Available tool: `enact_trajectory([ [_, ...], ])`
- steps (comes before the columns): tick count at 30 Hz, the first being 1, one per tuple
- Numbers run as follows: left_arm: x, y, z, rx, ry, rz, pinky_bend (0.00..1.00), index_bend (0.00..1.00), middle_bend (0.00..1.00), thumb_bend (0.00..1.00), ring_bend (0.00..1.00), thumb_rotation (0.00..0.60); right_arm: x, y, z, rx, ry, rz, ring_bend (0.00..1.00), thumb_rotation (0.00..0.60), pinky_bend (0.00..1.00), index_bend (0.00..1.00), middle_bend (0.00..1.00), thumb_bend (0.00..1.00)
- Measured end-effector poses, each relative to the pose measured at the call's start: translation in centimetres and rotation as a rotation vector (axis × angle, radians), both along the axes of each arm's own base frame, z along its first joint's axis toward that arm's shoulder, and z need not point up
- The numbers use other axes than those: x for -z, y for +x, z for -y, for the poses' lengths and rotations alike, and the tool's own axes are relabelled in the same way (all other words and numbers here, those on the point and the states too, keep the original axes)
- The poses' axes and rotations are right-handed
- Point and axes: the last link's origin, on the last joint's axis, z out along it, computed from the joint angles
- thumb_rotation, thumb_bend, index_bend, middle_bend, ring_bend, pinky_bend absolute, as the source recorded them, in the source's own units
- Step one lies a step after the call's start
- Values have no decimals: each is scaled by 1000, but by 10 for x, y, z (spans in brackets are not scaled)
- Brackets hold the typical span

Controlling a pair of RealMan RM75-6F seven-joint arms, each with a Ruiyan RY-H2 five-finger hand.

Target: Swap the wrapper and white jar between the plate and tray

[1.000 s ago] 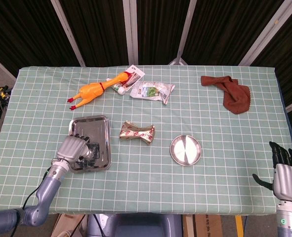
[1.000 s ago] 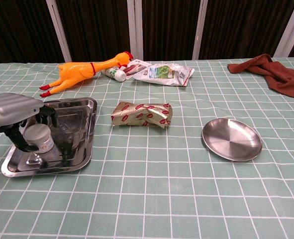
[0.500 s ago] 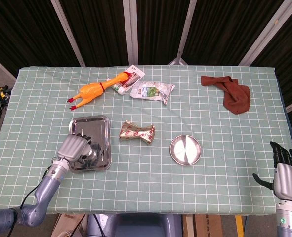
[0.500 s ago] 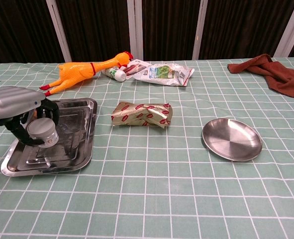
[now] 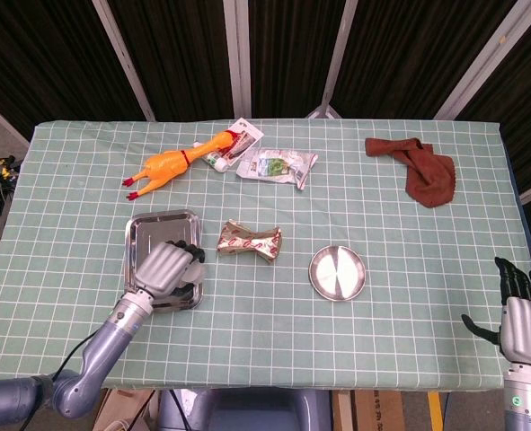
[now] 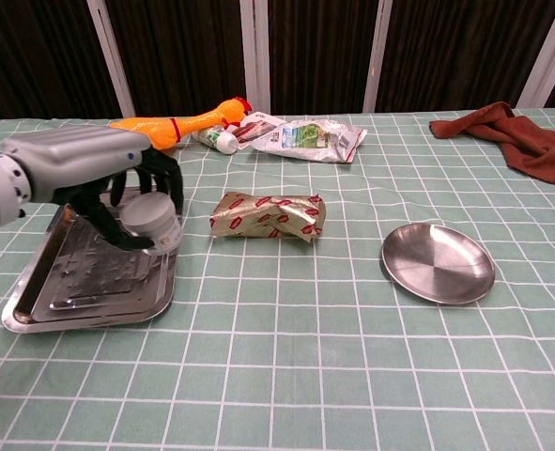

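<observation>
My left hand [image 6: 103, 174] [image 5: 166, 268] grips the white jar [image 6: 149, 217] and holds it in the air over the right edge of the steel tray [image 6: 84, 282] [image 5: 153, 233]. The gold and red wrapper [image 6: 268, 215] [image 5: 249, 239] lies on the cloth between the tray and the round steel plate [image 6: 437, 262] [image 5: 338, 273], which has nothing on it. My right hand [image 5: 519, 314] hangs off the table's near right corner, fingers spread and holding nothing.
A rubber chicken [image 5: 173, 162], a tube [image 6: 221, 140] and a plastic packet [image 5: 278, 166] lie at the back of the table. A brown cloth [image 5: 422, 171] sits at the back right.
My left hand has lifted the white jar off the tray floor and carried it up and to the right, toward the wrapper. The right hand has stayed put.
</observation>
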Motion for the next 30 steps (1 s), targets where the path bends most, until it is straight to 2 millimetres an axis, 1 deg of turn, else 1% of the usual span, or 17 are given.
enact_trajectory([
  [4,21,21,4,25,-25,-21,482,408,471,452,365,600,-1,0,-1,-2,-5,2,128,600,0,87,117,155],
  [8,41,36,6,34,-37,-32,481,406,464,443,365,600,-3,0,-1,-2,-8,6,128,600,0,88,117,155],
  [14,66,40,4,30,-32,-59,469,400,437,425,353,600,-6,0,-1,-2,-16,16,129,600,0,88,117,154],
  [16,73,39,5,31,-29,-69,461,392,417,404,334,600,-6,-1,-1,-1,-15,17,129,600,0,87,117,154],
  [17,75,39,5,32,-29,-73,451,384,394,374,310,600,-6,-1,-1,-1,-14,17,130,600,0,87,117,155],
  [21,80,40,7,34,-39,-72,396,348,281,227,190,600,-5,-1,-1,-2,-9,15,130,600,0,88,117,155],
  [24,79,43,8,25,-50,-48,338,327,223,166,118,600,-5,-1,-1,-2,-10,15,130,600,0,88,117,155],
  [27,74,47,8,22,-53,-27,299,319,204,136,107,600,-5,-1,-1,-3,-11,13,130,600,0,88,117,155],
  [30,67,49,8,31,-39,-15,295,318,203,132,107,600,-5,0,-1,-4,-12,11,130,600,0,87,117,155],
])
